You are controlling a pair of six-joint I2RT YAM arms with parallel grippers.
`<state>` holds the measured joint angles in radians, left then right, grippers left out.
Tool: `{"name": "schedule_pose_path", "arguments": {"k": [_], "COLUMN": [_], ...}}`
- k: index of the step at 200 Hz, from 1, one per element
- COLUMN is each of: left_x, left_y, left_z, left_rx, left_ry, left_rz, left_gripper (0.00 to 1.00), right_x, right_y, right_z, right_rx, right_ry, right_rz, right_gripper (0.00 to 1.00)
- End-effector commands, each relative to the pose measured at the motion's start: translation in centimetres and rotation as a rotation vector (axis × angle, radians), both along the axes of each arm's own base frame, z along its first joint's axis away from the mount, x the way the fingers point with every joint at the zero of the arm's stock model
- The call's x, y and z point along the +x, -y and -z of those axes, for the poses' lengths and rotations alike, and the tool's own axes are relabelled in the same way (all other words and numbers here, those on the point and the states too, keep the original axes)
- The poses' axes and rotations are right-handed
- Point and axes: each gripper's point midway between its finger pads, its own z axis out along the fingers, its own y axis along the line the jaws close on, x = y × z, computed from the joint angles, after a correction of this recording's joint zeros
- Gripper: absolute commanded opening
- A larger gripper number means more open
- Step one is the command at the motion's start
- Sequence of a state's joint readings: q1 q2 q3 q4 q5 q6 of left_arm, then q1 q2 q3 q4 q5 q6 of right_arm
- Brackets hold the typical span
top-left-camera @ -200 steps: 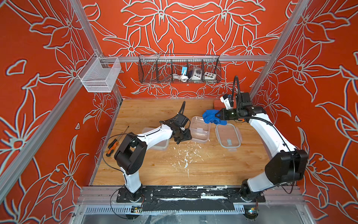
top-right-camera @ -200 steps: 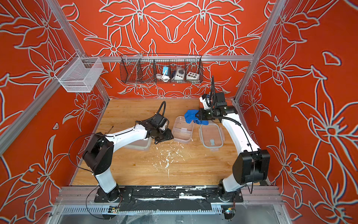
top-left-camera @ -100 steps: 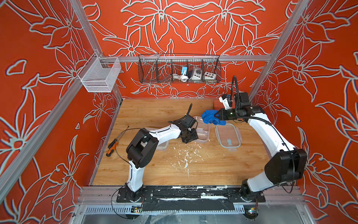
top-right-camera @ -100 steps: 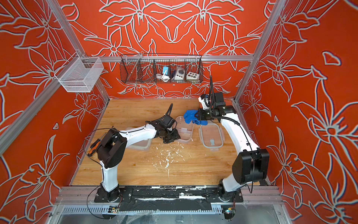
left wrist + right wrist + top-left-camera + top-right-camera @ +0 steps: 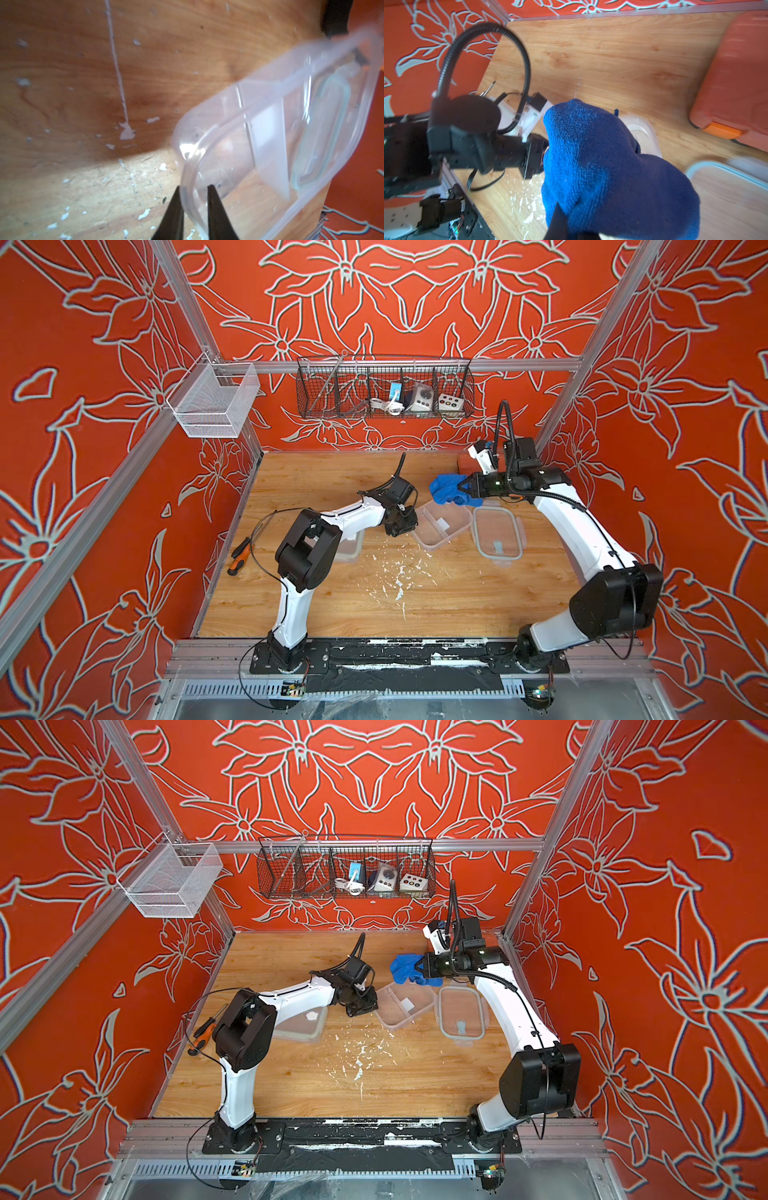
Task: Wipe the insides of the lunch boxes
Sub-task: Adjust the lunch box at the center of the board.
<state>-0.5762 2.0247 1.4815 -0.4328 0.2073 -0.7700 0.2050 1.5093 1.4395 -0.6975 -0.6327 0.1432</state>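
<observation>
My left gripper is shut on the near wall of the divided lunch box, one finger inside and one outside. This clear box with a white label sits mid-table. The other lunch box lies to the left, partly under my left arm. Behind the divided box, my right gripper hovers, shut on a bunched blue cloth.
A clear lid lies to the right of the divided box. An orange tool case stands at the back right. A screwdriver lies by the left wall. White flakes litter the wooden table. Wire baskets hang on the back wall.
My left gripper moved right from beside the other box to the divided box and closed on its wall. My right gripper with the cloth shifted slightly left.
</observation>
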Motion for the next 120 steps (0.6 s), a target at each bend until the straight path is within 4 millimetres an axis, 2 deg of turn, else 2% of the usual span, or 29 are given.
{"name": "schedule_pose_path", "arguments": {"k": [1,17,31,57,84,120], "left_x": [0.7,1.2,1.5,2.2,2.6,3.2], "left_y": [-2.2,-3.3,-4.0,-4.6,-4.9,-4.4], "left_z": [1.1,1.4,1.7,1.1,0.7,0.2], "left_rx": [0.098,0.133,0.153,0.155,0.164,0.144], "left_ry": [-0.002,-0.009,-0.016,0.002,0.017,0.038], "left_rz": [0.067,0.094,0.102,0.090,0.084,0.092], "left_gripper": [0.14,0.13,0.14,0.15,0.15,0.15], "right_x": [-1.7,-1.6,-1.4,-1.9,-3.4,-3.5], "right_y": [-1.2,-0.4,0.1,-0.5,-1.1,-2.2], "right_z": [1.2,3.3,4.3,5.0,4.9,8.1], "right_rx": [-0.009,-0.076,-0.109,-0.090,-0.074,-0.085], "right_ry": [-0.026,-0.062,-0.093,-0.144,-0.134,-0.226], "right_rz": [-0.086,-0.051,-0.038,-0.060,-0.069,-0.062], "right_gripper": [0.00,0.00,0.00,0.00,0.00,0.00]}}
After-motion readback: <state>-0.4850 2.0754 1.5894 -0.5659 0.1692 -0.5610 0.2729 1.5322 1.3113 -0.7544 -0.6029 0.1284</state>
